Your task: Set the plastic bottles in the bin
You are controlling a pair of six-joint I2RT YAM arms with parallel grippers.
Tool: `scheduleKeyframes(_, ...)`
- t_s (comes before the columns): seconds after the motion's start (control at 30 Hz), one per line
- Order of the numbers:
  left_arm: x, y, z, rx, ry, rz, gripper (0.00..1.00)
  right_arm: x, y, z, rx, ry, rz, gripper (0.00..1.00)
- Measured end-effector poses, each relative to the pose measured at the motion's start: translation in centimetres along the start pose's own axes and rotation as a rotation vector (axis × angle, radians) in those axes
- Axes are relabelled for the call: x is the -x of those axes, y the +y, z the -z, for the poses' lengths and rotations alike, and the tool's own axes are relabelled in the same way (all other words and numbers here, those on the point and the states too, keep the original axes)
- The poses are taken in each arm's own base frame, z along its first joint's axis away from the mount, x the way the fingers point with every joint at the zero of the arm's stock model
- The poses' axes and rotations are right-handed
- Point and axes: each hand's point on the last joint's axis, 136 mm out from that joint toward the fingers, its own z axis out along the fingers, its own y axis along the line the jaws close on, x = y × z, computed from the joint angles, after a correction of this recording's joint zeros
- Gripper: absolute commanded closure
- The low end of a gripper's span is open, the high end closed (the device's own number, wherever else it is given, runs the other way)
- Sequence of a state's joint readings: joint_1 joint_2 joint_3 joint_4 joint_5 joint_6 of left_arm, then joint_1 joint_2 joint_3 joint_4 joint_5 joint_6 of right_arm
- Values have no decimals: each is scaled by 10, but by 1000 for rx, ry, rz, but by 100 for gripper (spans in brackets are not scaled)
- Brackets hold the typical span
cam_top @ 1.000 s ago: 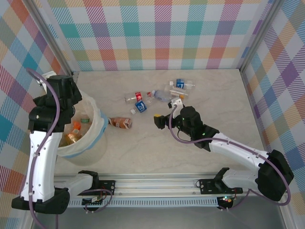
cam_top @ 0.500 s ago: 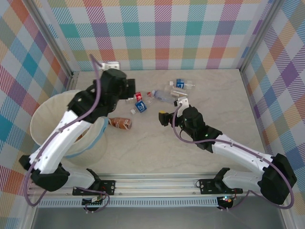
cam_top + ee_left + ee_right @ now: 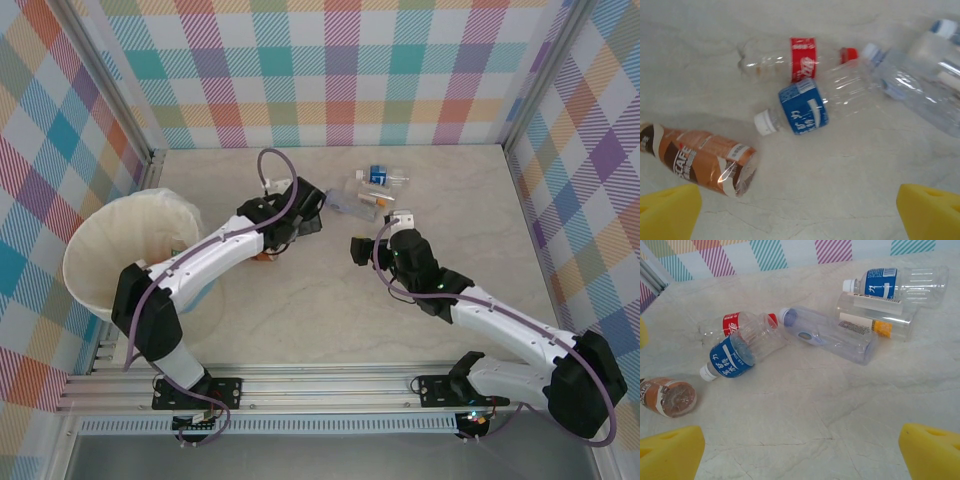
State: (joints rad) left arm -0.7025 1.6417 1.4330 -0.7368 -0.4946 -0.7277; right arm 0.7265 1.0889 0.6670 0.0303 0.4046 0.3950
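We see both grippers spread wide, neither holding anything. The left gripper (image 3: 797, 197) hangs low over the table, its yellow pads at the two bottom corners of its wrist view, touching no bottle. Just beyond the pads lie three bottles on their sides: a brown-labelled bottle (image 3: 700, 162), a blue-labelled bottle (image 3: 805, 114) with a white cap, and a red-labelled bottle (image 3: 802, 57) with a red cap. The blue one rests against the red one. The right gripper (image 3: 800, 442) is also fully open and clear of every bottle, and it faces the same group. Further back in its view lie a clear flat-sided bottle (image 3: 832, 337), an orange-and-white-labelled bottle (image 3: 875, 315) and a second blue-labelled bottle (image 3: 890, 282), close together near the far wall.

The bin (image 3: 80, 245) stands at the left edge of the table, well apart from these bottles.

A second ago the left arm (image 3: 200, 255) stood upright over the bin. Now it stretches across the table and covers the red and blue bottles from above. The right gripper has edged slightly rightward. The bin's mouth now lies mostly uncovered.

The table (image 3: 300, 310) is pale, marble-patterned. Pastel plaid walls (image 3: 340, 70) enclose it, and a metal rail (image 3: 330, 385) runs along the near edge.
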Motion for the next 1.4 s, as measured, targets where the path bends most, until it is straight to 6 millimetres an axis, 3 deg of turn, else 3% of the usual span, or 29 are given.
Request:
scheduleKeyframes(0.37,-45,81,-61,266,57,421,0,2,0,2,4,-7,-12,0)
scheduleKeyframes(0.63,-72,114,-100,338,103,650,4,7,0,8,10,-22,-21,0)
scheduleKeyframes(0.83,-92,117,-122,343,143,706,18,7,0,10,9,-20,-24,0)
scheduleKeyframes(1.2,-99,120,-115,180,120,521,38,2,-4,13,2,-15,-25,0)
scheduleKeyframes(1.4,-83,92,-110,10,103,441,41,-1,-5,10,-3,-4,-21,0)
